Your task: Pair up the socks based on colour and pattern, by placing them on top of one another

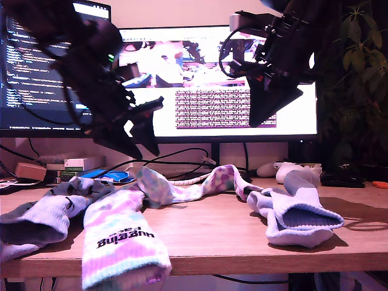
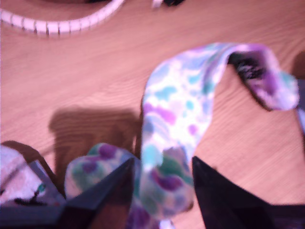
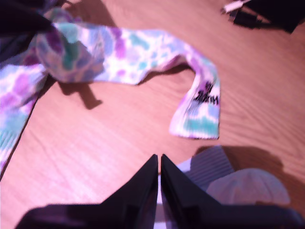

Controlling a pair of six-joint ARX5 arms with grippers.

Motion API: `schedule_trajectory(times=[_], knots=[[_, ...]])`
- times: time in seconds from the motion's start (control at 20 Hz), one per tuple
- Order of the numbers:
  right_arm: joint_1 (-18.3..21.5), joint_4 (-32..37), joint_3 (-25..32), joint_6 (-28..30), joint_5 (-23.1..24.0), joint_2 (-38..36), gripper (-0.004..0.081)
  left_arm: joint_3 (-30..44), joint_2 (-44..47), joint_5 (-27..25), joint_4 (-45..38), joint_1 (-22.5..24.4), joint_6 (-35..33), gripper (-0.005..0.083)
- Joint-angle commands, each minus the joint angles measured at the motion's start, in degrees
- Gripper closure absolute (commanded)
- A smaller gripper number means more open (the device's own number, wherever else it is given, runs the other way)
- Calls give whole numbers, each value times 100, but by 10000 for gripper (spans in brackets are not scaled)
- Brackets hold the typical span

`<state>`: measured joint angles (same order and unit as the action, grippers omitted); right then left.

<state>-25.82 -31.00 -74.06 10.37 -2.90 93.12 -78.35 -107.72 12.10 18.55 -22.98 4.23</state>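
Two pink-mint tie-dye socks lie mid-table. One hangs over the front edge (image 1: 124, 242) with black cuff lettering; the other (image 1: 194, 185) stretches toward the exterior view's right. My first gripper (image 1: 148, 127) hovers open above where they meet, and its wrist view shows the open gripper (image 2: 162, 162) straddling a tie-dye sock (image 2: 176, 109) from above. My second gripper (image 1: 257, 121) hangs shut and empty, above plain lavender socks (image 1: 300, 212). Its wrist view shows the shut gripper (image 3: 158, 157) over a lavender sock (image 3: 238, 181), near the lettered cuff (image 3: 202, 105). A lavender sock (image 1: 42, 218) lies at the exterior view's left.
Monitors (image 1: 242, 79) stand behind the table with dark cables and a white ribbed cable (image 2: 62, 24) beneath them. Small boxes (image 1: 73, 165) sit at the exterior view's back left, a plant (image 1: 357, 73) at its right. The table's front edge (image 1: 242, 260) is near.
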Motion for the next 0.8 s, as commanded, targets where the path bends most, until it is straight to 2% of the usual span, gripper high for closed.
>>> schedule_trajectory(times=[0.0, 0.15, 0.3, 0.5, 0.6, 0.75], knots=[[52, 52, 11, -2, -17, 4, 783, -164, -238, 0, 168, 0, 37, 424], [122, 74, 11, -4, -17, 4, 783, -308, -398, -216, 522, -35, 52, 434], [157, 94, 11, -7, -22, 4, 783, -317, -415, -216, 721, -39, 87, 455], [157, 46, 11, 15, -319, 4, 783, -317, -415, -149, 817, -42, 101, 620], [166, -63, 11, 15, -317, 4, 783, -317, -415, 9, 833, -42, 181, 770], [247, -223, 11, 15, -315, 4, 783, -332, -415, 407, 809, -42, 345, 793]])
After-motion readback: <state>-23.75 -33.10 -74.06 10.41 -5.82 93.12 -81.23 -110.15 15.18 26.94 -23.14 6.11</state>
